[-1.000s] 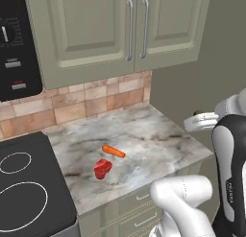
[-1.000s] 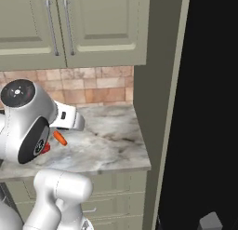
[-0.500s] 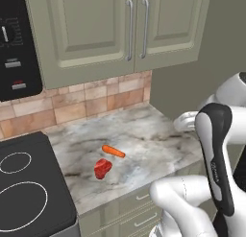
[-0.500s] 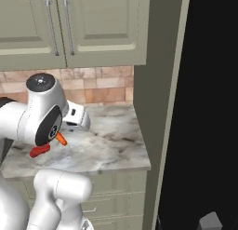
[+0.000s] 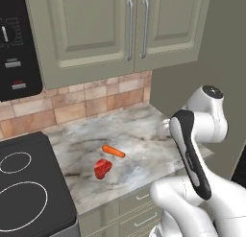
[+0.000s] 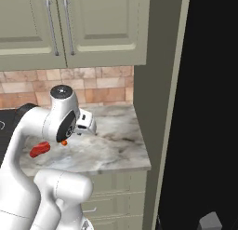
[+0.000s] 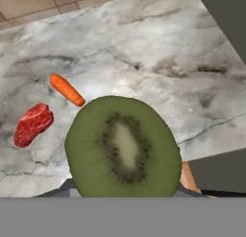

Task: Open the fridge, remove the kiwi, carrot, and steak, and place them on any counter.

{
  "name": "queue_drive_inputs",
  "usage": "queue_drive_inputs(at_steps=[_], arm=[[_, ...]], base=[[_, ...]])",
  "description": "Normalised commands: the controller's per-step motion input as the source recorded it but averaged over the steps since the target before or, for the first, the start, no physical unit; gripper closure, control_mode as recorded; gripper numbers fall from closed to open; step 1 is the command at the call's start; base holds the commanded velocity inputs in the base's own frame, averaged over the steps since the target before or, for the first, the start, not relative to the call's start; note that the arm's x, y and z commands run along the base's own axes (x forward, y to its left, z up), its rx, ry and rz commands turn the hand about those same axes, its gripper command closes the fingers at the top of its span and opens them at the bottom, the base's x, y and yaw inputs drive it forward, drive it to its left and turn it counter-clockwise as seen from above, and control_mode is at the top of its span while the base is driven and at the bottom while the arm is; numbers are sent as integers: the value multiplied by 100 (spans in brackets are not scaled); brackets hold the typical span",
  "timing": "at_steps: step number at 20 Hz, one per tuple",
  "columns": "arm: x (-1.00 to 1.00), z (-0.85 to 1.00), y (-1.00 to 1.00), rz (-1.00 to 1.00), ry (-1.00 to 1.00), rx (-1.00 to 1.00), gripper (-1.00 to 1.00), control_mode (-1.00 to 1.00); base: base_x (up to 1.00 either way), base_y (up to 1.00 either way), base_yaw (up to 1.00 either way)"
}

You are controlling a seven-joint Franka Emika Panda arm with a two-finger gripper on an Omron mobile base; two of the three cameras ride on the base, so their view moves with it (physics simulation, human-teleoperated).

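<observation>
Kiwi [image 7: 123, 147] is the last item to set down: on the counter [image 5: 144, 149], left to right, lie the steak [image 5: 102, 168] and the carrot [image 5: 113, 151], with the held kiwi just right of them. The gripper [image 6: 86, 124] is clamped on it, the arm folded high over the stone. Next, I judge, lower and release beside them.
</observation>
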Motion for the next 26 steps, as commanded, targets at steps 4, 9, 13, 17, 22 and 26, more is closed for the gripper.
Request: queue_drive_inputs(at_steps=[4,9,13,17,22,26], arm=[[62,-64,24,0,4,0,100,-100],[53,-60,27,0,8,0,100,-100],[44,-57,19,0,9,0,100,-100],[43,-46,11,0,6,0,100,-100],[32,-39,4,0,2,0,100,-100],[27,-40,3,0,1,0,100,-100]], base=[[0,0,0],[0,0,0],[0,0,0],[0,0,0],[0,0,0],[0,0,0]])
